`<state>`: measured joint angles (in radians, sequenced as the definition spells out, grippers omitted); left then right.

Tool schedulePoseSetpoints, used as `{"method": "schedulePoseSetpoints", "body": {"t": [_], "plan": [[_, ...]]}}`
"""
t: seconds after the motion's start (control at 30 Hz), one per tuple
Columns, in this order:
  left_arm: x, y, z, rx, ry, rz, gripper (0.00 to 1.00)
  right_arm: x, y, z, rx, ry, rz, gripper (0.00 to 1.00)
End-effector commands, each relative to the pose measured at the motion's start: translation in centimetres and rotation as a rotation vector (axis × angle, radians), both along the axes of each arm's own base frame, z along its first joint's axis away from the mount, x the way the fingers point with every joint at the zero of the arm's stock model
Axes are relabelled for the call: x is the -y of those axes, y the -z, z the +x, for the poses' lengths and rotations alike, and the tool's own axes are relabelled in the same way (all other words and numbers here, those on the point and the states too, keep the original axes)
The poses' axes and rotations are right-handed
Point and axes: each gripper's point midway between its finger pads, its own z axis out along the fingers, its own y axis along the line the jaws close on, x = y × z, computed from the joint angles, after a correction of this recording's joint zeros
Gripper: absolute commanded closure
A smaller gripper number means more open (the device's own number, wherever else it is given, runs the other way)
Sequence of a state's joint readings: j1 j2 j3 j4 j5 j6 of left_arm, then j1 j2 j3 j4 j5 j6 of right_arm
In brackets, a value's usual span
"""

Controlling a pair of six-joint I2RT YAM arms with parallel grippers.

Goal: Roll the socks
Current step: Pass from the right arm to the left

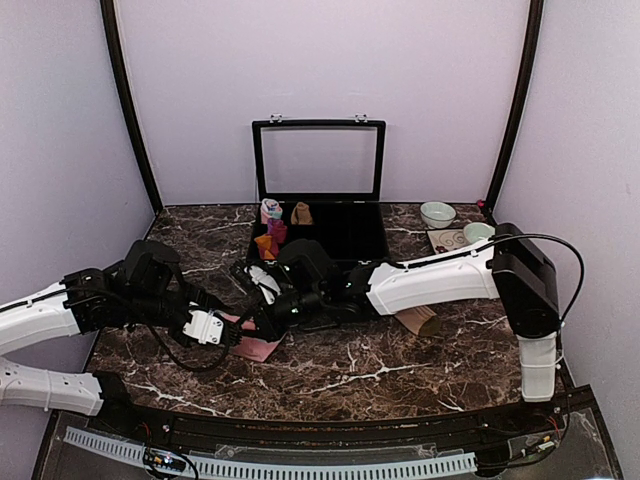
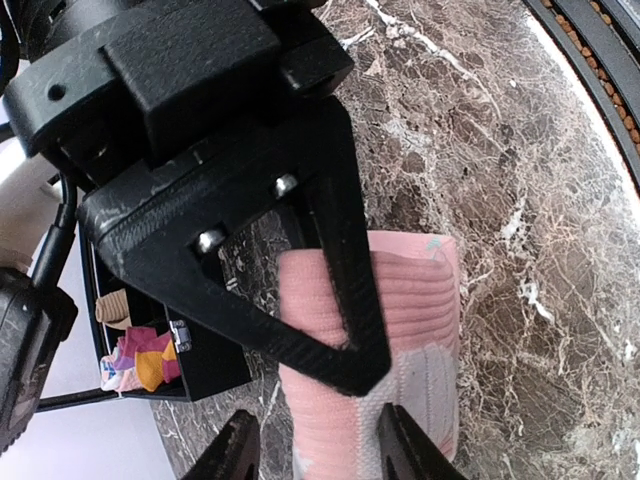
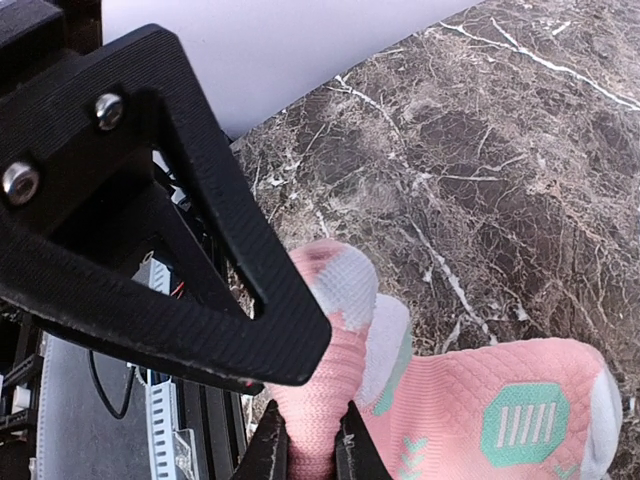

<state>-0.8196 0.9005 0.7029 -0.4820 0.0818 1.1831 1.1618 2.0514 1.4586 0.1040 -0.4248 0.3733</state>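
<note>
Right gripper point(image 3: 310, 447) pinches a fold of the pink sock point(image 3: 470, 390) at lower centre. Left gripper point(image 2: 318, 455) straddles it, half-spread; whether it grips, I cannot tell.

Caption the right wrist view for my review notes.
Right tool pinching a fold of the pink sock on the marble table.
</note>
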Motion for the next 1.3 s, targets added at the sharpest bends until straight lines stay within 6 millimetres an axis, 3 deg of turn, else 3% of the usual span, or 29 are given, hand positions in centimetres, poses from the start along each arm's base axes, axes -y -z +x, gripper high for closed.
{"method": "schedulePoseSetpoints", "body": {"t": [0.0,0.53,0.77,1.0,1.27], "plan": [[-0.1,-0.4,0.6,0.051,-0.007,0.023,0.58,-0.9,-2.4,0.0,-0.046,-0.009,0.072,1.0],[-0.9,-1.0,3.4,0.198,-0.095,0.067,0.6,-1.8,-5.0,0.5,-0.161,0.031,0.177,1.0],[-0.7,-0.8,-0.9,-0.014,-0.009,0.019,0.57,-1.4,-4.9,1.1,-0.121,0.059,0.144,1.0],[-0.6,-0.7,-1.2,-0.098,-0.054,0.001,0.58,-1.4,-5.0,1.1,-0.109,0.053,0.121,1.0],[-0.8,-0.2,1.6,-0.006,-0.148,0.032,0.62,-1.0,-5.5,0.7,-0.123,0.05,0.129,1.0]]}}
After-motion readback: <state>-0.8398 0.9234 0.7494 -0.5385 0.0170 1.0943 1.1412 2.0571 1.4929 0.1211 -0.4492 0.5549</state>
